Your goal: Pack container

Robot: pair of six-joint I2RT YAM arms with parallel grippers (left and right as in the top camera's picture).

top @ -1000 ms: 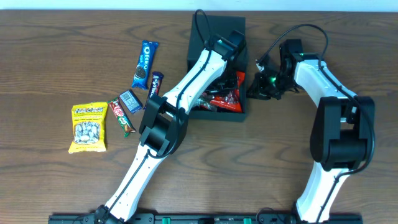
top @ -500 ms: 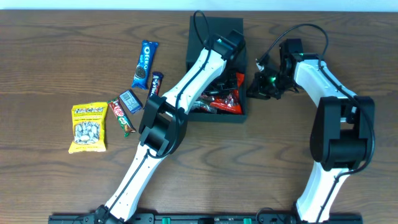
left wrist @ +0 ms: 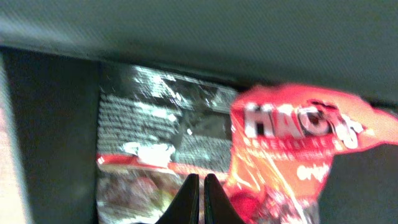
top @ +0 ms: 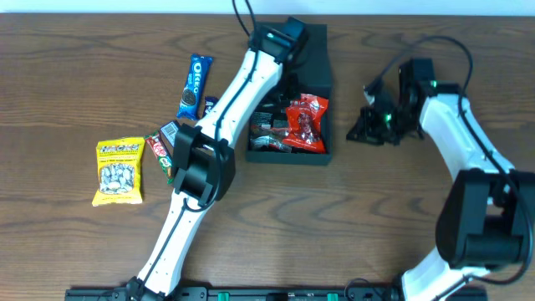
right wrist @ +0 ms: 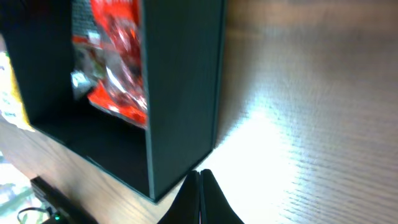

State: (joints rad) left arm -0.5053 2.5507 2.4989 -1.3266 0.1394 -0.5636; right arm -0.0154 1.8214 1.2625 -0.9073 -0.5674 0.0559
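Observation:
The container (top: 286, 156) is a dark box with its flap lid open at the back. In it lie a red snack packet (top: 305, 124) and a silver-black packet (top: 266, 134). My left gripper (top: 281, 42) is over the box's inside, shut and empty. In the left wrist view its fingertips (left wrist: 198, 186) hang above the red packet (left wrist: 298, 137) and the silver-black packet (left wrist: 161, 124). My right gripper (top: 358, 131) is shut and empty above the table, right of the box. In the right wrist view its tips (right wrist: 200, 177) are near the box's corner wall (right wrist: 180, 81).
Left of the box lie an Oreo packet (top: 195, 86), a small blue packet (top: 173, 134), a red bar (top: 163, 156) and a yellow seed packet (top: 119, 170). A dark bar (top: 210, 104) is partly hidden under my left arm.
My left gripper has pulled out of the box towards its back edge, uncovering the red packet. My right gripper has moved right, away from the box's side.

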